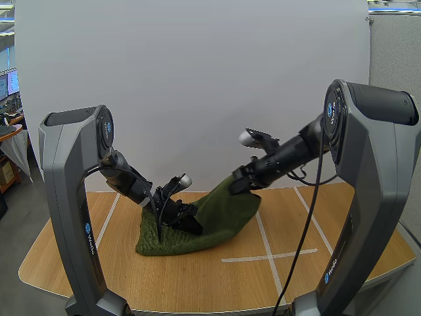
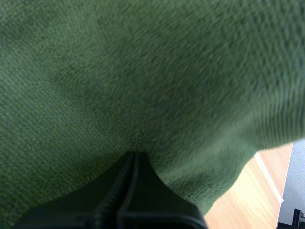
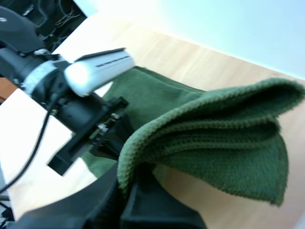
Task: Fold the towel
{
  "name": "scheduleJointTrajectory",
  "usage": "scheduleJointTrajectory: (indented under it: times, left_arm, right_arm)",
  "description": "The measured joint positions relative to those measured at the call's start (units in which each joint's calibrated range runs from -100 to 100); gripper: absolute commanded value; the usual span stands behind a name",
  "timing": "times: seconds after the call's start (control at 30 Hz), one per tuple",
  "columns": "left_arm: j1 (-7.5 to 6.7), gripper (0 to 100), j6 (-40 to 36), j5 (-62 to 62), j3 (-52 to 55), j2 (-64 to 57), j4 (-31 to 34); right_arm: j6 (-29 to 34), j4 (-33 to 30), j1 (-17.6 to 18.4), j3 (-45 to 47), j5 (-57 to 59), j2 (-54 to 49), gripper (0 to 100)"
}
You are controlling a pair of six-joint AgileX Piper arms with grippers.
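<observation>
A dark green towel (image 1: 210, 224) lies bunched on the wooden table, its right end lifted. My right gripper (image 1: 235, 186) is shut on that raised end, and in the right wrist view the folded green layers (image 3: 224, 138) hang from between my fingers (image 3: 138, 200). My left gripper (image 1: 191, 222) presses into the towel's middle. In the left wrist view its fingers (image 2: 128, 191) lie together as one dark wedge, tip buried in a crease of the towel (image 2: 143, 86). The left arm (image 3: 71, 90) is beside the towel in the right wrist view.
The wooden table (image 1: 92, 257) has white tape lines (image 1: 266, 243) crossing to the right of the towel. Bare wood lies in front of the towel and at both sides. A white backdrop stands behind the table.
</observation>
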Motion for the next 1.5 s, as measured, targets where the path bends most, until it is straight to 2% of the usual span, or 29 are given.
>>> scheduleJointTrajectory:
  times: [0.27, 0.63, 0.7, 0.83, 0.9, 1.0, 1.07, 1.17, 1.23, 1.3, 1.4, 1.43, 1.47, 1.5]
  left_arm:
    - [0.00, 0, 0.0, 0.0, 0.0, 0.0, 0.0]
    - [0.00, 0, 0.0, 1.1, 0.0, -0.4, 0.0]
    - [0.26, 0, 0.1, 1.5, 0.0, -3.8, 0.3]
    - [1.64, 0, -0.2, 1.7, 0.0, -8.3, 0.5]
    - [3.69, 0, -1.1, 1.2, 0.0, -13.1, 1.7]
    - [5.72, 0, -1.9, 0.9, -0.1, -16.9, 3.4]
    - [6.20, 0, -2.4, 0.1, -0.1, -17.7, 4.1]
    - [8.39, 0, -2.8, -0.5, -0.1, -21.6, 6.9]
    - [9.00, 0, -2.8, -0.5, -0.1, -22.8, 7.7]
    - [10.49, 0, -2.9, -0.2, -0.1, -25.4, 9.6]
    - [12.00, 0, -3.0, 1.6, -0.1, -27.7, 10.6]
    - [12.56, 0, -3.1, 3.0, -0.1, -28.9, 10.9]
    - [13.88, 0, -3.2, 5.1, -0.1, -31.4, 11.7]
    - [14.12, 0, -3.2, 5.1, -0.1, -31.7, 11.9]
  right_arm:
    - [1.1, 0.0, 1.3, 0.0, 0.0, -0.2, 0]
    - [3.3, 0.0, 6.5, 0.0, 0.0, -0.2, 0]
    - [3.6, 0.0, 7.8, 0.0, 0.0, -0.2, 0]
    - [3.9, 0.1, 7.8, 0.0, 0.0, -0.2, 0]
    - [3.9, 0.2, 7.8, 0.0, 0.0, -0.2, 0]
    - [4.0, 0.4, 7.8, 0.0, 0.0, -0.2, 0]
    - [4.0, 0.6, 7.8, 0.0, 0.0, -0.2, 0]
    - [4.0, 1.3, 7.8, 0.0, 0.0, -0.2, 0]
    - [4.0, 1.8, 7.9, 0.0, 0.0, -0.2, 0]
    - [4.0, 2.1, 8.0, 0.0, 0.0, -0.2, 0]
    - [4.0, 2.2, 9.8, 0.0, -3.5, -0.2, 0]
    - [4.0, 2.2, 11.4, 0.0, -7.0, -0.2, 0]
    - [4.0, 2.2, 11.7, 0.0, -7.0, -0.2, 0]
    - [4.0, 2.2, 12.1, 0.0, -8.1, -0.2, 0]
